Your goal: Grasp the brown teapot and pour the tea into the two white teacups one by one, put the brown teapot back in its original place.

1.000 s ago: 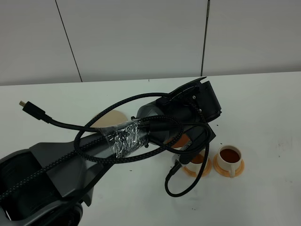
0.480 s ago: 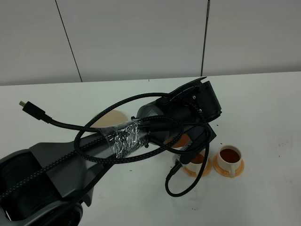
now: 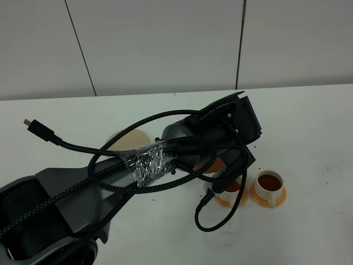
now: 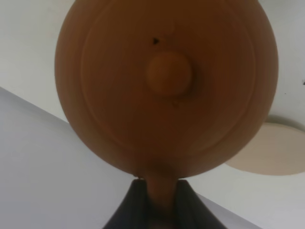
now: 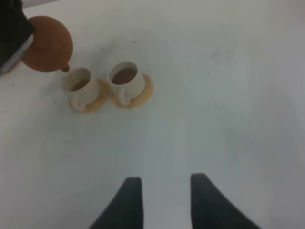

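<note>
Gripping the teapot [image 4: 167, 86] by its handle, the left claw [image 4: 159, 205] seems to be filling the second cup [image 5: 78, 83]; next it needs levelling and returning to the coaster [image 4: 274, 150].

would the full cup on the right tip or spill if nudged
Likely spills before tipping: the cup looks nearly full of tea. It is squat, so probably stable, though it might slide on its small saucer.
</note>
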Available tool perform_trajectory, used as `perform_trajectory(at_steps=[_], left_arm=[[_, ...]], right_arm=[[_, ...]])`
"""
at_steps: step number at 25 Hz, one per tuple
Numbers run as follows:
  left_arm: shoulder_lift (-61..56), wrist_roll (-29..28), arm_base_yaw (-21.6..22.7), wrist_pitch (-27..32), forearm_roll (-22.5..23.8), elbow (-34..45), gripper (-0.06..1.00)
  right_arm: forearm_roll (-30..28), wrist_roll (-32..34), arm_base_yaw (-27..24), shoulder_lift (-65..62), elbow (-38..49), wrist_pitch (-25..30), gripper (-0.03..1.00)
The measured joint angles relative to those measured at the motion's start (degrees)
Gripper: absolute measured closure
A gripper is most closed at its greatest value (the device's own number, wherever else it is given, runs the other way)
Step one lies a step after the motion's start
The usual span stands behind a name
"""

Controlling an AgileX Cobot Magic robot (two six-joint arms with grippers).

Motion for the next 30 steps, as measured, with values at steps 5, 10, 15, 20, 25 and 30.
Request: perform_trajectory(at_steps=[5, 10, 15, 20, 25, 30], left_arm=[[0.0, 0.0, 0.0, -0.7, 0.0, 0.0, 0.78], [0.0, 0.0, 0.0, -0.7, 0.0, 0.0, 0.78], [0.0, 0.0, 0.0, -0.7, 0.0, 0.0, 0.78], [0.6, 0.0, 0.0, -0.5, 0.3, 0.0, 0.78], [1.7, 0.0, 0.0, -0.5, 0.8, 0.0, 0.78], [1.7, -0.1, 0.0, -0.9, 1.4, 0.0, 0.78]], right_arm=[[0.0, 0.0, 0.0, 0.0, 0.0, 0.0, 0.73], [0.0, 0.0, 0.0, 0.0, 0.0, 0.0, 0.73], [0.0, 0.0, 0.0, 0.0, 0.0, 0.0, 0.73], [0.0, 0.0, 0.0, 0.0, 0.0, 0.0, 0.73], [0.0, 0.0, 0.0, 0.0, 0.0, 0.0, 0.73], [0.0, 0.0, 0.0, 0.0, 0.0, 0.0, 0.73]])
